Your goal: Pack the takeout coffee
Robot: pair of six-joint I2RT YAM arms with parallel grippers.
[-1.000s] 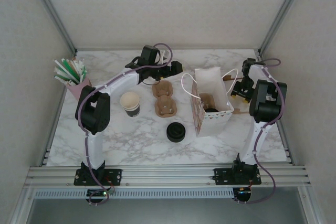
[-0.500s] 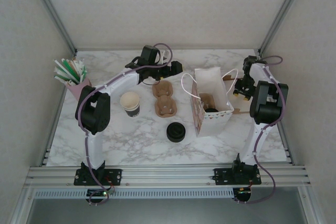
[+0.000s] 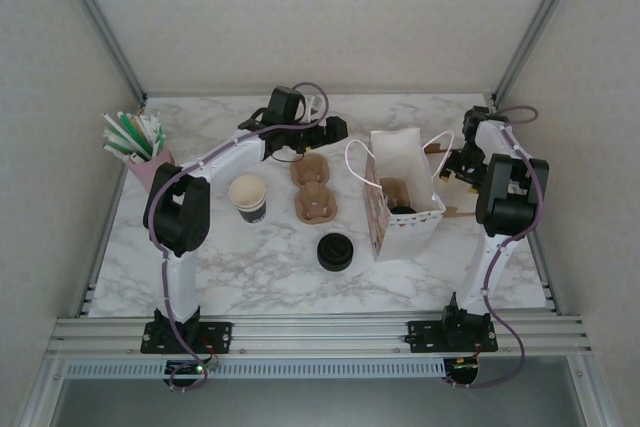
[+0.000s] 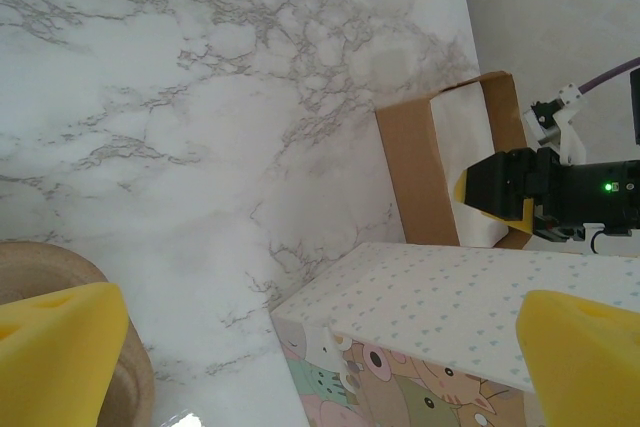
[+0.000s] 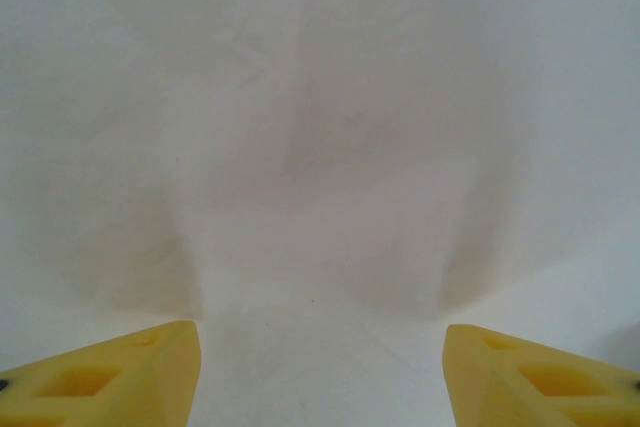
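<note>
Furthest to the left of the left end effector (image 3: 325, 131) stand the straws (image 3: 133, 135). Nearer the bases than it sit the open cup (image 3: 248, 197), the carrier (image 3: 313, 187) just below it, and the loose lid (image 3: 335, 252). This end effector hovers wide, with nothing between its pads (image 4: 60, 347), over the tabletop (image 4: 200, 97) just left of the bag (image 3: 405, 222). The coffee (image 3: 402, 209) shows as a dark round top in a cardboard tray (image 3: 392, 190) inside the bag, to the right of the left end effector and nearer the bases. It lies left of the right end effector (image 3: 452, 169) and slightly nearer, with the bag wall between them. The right end effector is at the bag's right side, its fingers (image 5: 110, 377) apart and facing white paper; whether they touch the bag cannot be told. Against a second ago, the right wrist has edged slightly toward the far wall, while the left arm, bag, cup, carrier and lid have not moved.
</note>
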